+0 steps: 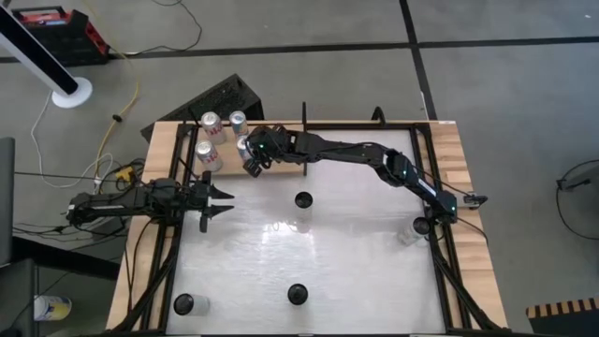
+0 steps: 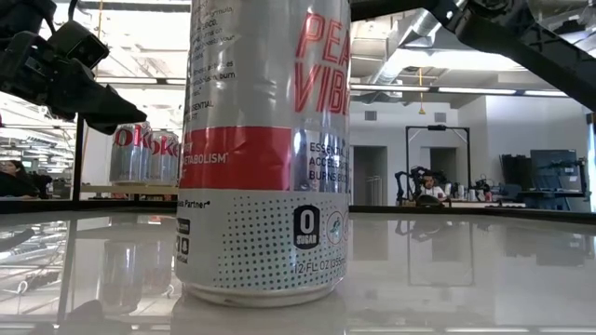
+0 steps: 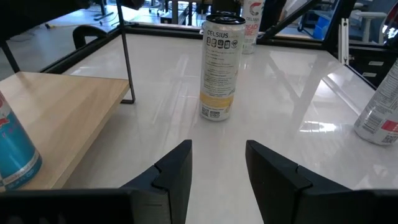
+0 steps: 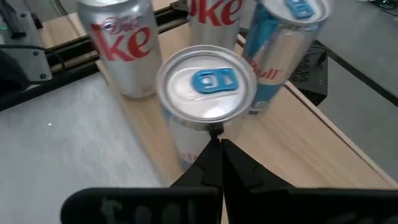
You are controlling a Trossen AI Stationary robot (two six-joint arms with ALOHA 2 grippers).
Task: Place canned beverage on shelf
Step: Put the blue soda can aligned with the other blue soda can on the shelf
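The light-wood shelf (image 1: 225, 142) lies at the table's far left and holds two Diet Coke cans (image 4: 121, 43) and two Red Bull cans. My right gripper (image 4: 217, 155) is shut. It reaches over the shelf, its tips at the top rim of the nearer Red Bull can (image 4: 205, 84), which stands upright on the board (image 4: 311, 143). My left gripper (image 3: 217, 162) is open and empty above the white tabletop, beside the shelf's near edge (image 3: 62, 118). It faces a Celsius can (image 3: 221, 68) that stands upright on the table. My right gripper's shut fingertips (image 4: 214, 142) stand at the near edge of the Red Bull can's top rim (image 4: 210, 126), slanting down from above. I cannot tell whether they touch it. The can stands upright on its base on the shelf.
More cans stand on the white table: one at the middle (image 1: 303, 199), two near the front edge (image 1: 298, 294) (image 1: 183, 303), one at the right (image 1: 409, 231). A large Celsius can (image 2: 265, 149) fills the low view. A dark frame rail (image 1: 426, 159) borders the table.
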